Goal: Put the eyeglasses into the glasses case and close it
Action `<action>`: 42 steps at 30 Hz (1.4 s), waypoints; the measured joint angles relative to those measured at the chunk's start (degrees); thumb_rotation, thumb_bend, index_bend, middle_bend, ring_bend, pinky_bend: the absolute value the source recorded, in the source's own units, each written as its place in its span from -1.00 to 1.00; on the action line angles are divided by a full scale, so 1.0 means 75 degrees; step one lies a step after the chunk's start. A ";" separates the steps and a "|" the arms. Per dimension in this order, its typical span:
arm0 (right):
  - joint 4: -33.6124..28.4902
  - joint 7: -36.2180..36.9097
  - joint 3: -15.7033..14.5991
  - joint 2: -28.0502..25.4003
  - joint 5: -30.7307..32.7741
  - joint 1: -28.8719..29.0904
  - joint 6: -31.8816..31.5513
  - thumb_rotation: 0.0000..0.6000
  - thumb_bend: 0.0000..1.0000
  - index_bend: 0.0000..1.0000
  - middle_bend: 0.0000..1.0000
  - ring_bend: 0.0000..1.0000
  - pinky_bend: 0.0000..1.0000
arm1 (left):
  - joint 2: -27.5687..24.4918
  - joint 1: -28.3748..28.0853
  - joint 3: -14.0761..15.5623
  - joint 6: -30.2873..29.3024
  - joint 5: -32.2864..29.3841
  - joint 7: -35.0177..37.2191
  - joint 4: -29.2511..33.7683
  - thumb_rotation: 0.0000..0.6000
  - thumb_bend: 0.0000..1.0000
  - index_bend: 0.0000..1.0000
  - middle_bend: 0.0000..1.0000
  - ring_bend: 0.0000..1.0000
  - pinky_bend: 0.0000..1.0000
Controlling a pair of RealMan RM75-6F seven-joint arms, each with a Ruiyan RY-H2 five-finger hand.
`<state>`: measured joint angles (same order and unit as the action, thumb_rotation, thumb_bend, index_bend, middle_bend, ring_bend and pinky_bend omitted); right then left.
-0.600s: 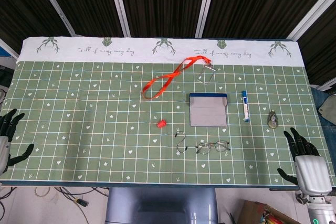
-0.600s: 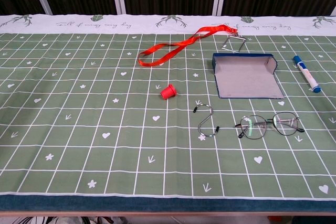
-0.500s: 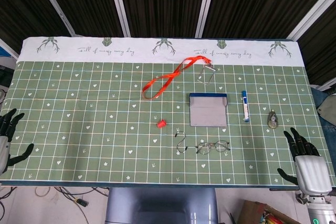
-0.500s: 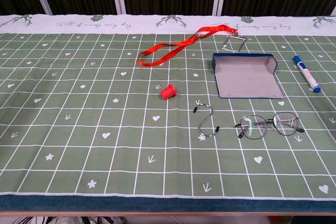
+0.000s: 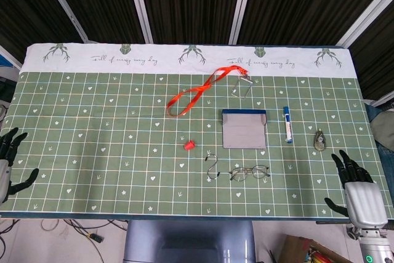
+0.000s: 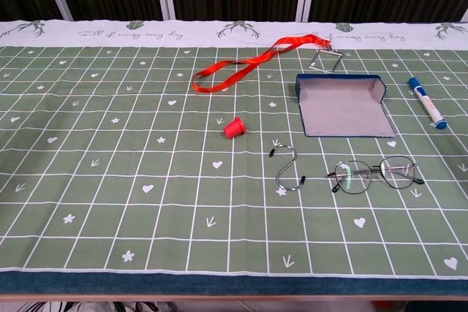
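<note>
The thin-framed eyeglasses point(image 5: 250, 172) point(image 6: 375, 175) lie on the green cloth near the front edge, lenses facing up. Just behind them the blue glasses case point(image 5: 244, 129) point(image 6: 342, 105) lies with its grey flap spread flat toward the front. My right hand point(image 5: 357, 190) hovers at the table's front right corner, fingers spread, holding nothing. My left hand point(image 5: 8, 163) sits at the far left edge, fingers apart and empty. Neither hand shows in the chest view.
A metal S-hook point(image 5: 213, 167) point(image 6: 287, 172) lies just left of the glasses. A small red cap point(image 5: 189, 145), a red lanyard point(image 5: 196, 92) with a badge holder point(image 5: 242, 85), a blue marker point(image 5: 287, 124) and a small grey object point(image 5: 319, 140) are also on the cloth.
</note>
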<state>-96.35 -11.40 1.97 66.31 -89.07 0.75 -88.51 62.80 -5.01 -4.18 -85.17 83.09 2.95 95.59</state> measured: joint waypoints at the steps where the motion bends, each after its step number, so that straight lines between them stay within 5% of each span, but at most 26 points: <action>1: 0.0009 0.0008 0.0004 0.0005 0.0002 0.0004 0.0004 1.00 -0.86 -0.92 -0.99 -0.70 -0.51 | 0.0000 0.0001 -0.0003 -0.0001 -0.0007 0.0003 0.0004 1.00 -0.44 -0.81 -1.00 -1.00 -1.00; 14: 0.0056 0.0184 -0.0048 -0.0050 0.0034 0.0097 0.0296 1.00 -0.86 -0.90 -0.99 -0.70 -0.51 | 0.0016 0.0013 -0.0034 0.0026 -0.0144 -0.0073 0.0083 1.00 -0.43 -0.82 -1.00 -1.00 -1.00; 21: -0.0172 0.0365 -0.0149 -0.0579 0.0258 0.0630 0.1681 1.00 -0.85 -0.84 -0.99 -0.70 -0.51 | 0.0018 -0.0002 -0.0056 0.0100 -0.0272 -0.0197 0.0131 1.00 -0.38 -0.82 -1.00 -1.00 -1.00; 31: -0.0656 -0.0683 0.0436 -0.0926 0.2011 0.2302 0.3944 1.00 -0.63 -0.60 -0.97 -0.70 -0.51 | 0.0009 -0.0011 -0.0111 0.0188 -0.0474 -0.0223 0.0226 1.00 -0.35 -0.82 -1.00 -1.00 -1.00; 42: -0.0817 -0.1742 0.0807 0.0005 0.3896 0.3214 0.4511 1.00 -0.53 -0.37 -0.93 -0.70 -0.51 | -0.0026 -0.0031 -0.0141 0.0307 -0.0644 -0.0293 0.0312 1.00 -0.34 -0.82 -1.00 -1.00 -1.00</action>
<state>-102.47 -24.46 8.03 66.35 -59.85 24.85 -54.67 62.60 -5.25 -5.23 -82.86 78.26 0.75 97.93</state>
